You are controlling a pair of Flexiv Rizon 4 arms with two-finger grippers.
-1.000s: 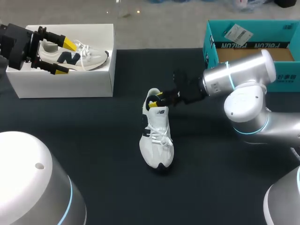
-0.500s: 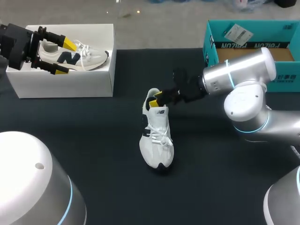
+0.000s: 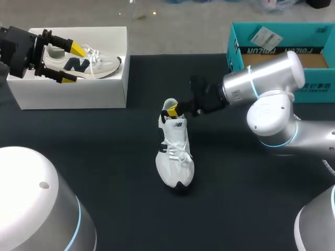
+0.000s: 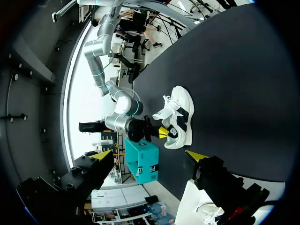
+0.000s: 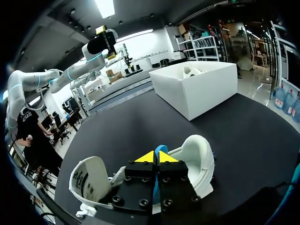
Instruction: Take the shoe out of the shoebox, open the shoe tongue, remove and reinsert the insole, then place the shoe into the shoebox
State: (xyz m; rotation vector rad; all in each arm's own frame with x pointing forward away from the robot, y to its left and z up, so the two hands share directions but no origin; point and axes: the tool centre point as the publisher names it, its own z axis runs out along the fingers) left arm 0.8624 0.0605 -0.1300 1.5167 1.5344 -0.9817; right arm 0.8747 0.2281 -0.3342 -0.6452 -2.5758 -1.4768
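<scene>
While right fingers (image 5: 146,158) pinch blue insole (image 5: 160,147) at shoe (image 3: 175,157) heel, draw out slowly, shoe likely to tip; left fingers (image 3: 77,49) spread above shoebox (image 3: 73,94).

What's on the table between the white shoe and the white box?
Nothing. In the head view, only bare black table lies between the white shoe and the white shoebox.

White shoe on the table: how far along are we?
Done: white lace-up shoe is out of the white cardboard shoebox, lying on the black table, tongue folded open. In hand: right gripper is shut on what looks like the blue insole at the heel opening. Left: pull it out, reinsert, rebox.
</scene>
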